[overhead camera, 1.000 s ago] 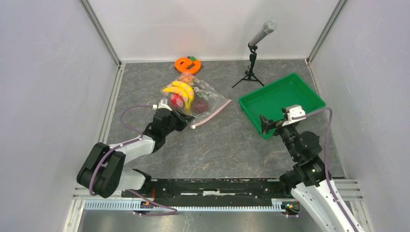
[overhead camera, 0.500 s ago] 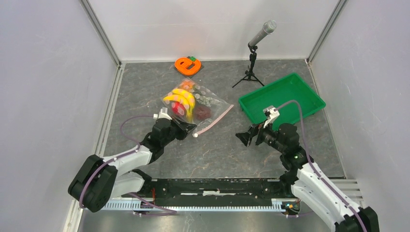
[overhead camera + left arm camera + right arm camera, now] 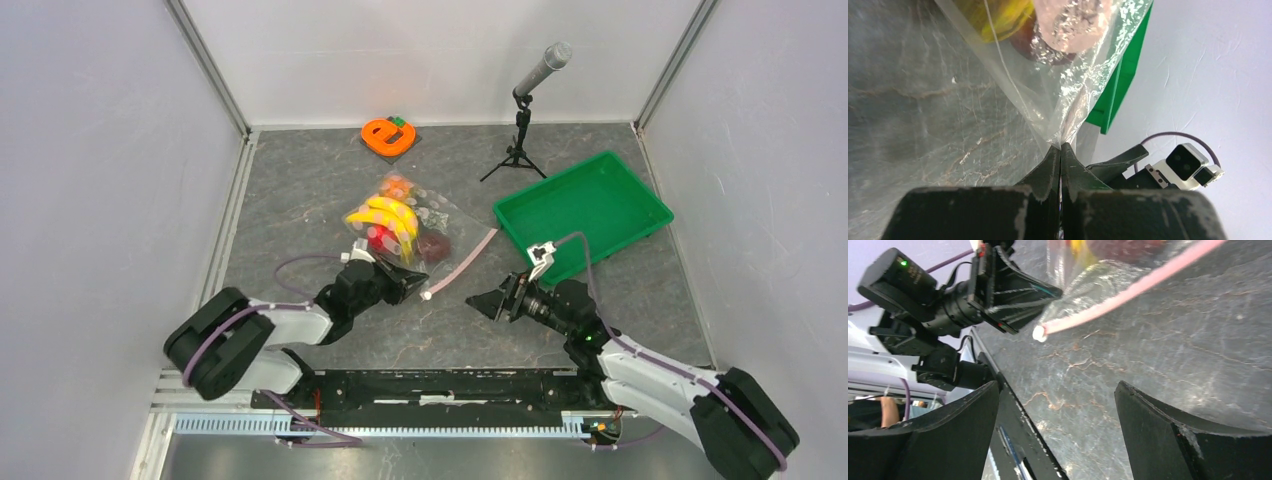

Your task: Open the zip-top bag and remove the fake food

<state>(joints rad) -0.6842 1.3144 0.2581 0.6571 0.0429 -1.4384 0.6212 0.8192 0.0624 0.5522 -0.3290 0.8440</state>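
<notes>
1. The left gripper (image 3: pixel 1060 150), black fingers pressed together, pinches the near corner of the clear, floppy plastic zip-top bag (image 3: pixel 455 235).
2. The bag lies mid-table and holds the small plastic fake food (image 3: pixel 388 215): yellow bananas and a maroon fruit.
3. The right gripper (image 3: pixel 478 300) gapes wide and empty, near the end of the pink zip strip (image 3: pixel 462 262).
4. A green plastic tray (image 3: pixel 590 200) sits at the right.

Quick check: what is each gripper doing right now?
Left gripper: shut, pinching a corner of the zip-top bag.
Right gripper: open, holding nothing.
</notes>
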